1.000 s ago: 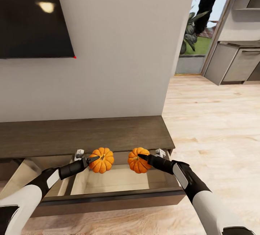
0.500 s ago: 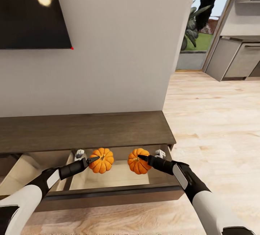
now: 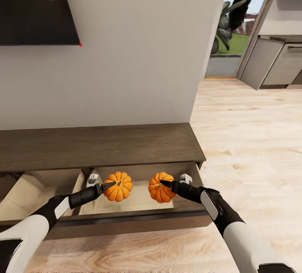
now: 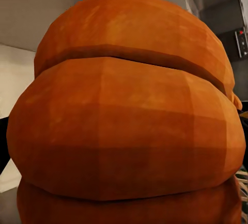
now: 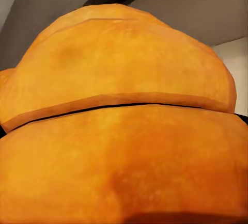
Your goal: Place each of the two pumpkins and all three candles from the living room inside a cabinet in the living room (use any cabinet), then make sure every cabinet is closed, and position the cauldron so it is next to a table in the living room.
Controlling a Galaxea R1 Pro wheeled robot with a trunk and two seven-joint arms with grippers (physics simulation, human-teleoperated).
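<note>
Two robot arms reach over an open drawer (image 3: 138,206) of the long dark wooden cabinet (image 3: 100,145) against the wall. The left claw (image 3: 110,185) is clamped on one orange pumpkin (image 3: 119,186), the right claw (image 3: 164,183) on another pumpkin (image 3: 159,188). Both pumpkins hang side by side, slightly apart, above the drawer's pale inside.

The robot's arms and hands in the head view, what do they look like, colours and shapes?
Both arms have smooth white shells nearest the camera, then black forearm sections, each bearing a pale grey-white oblong panel. They taper to slim black wrists. The left hand and the right hand are black and end in narrow pointed fingers. No loose cables or printed markings show.
</note>
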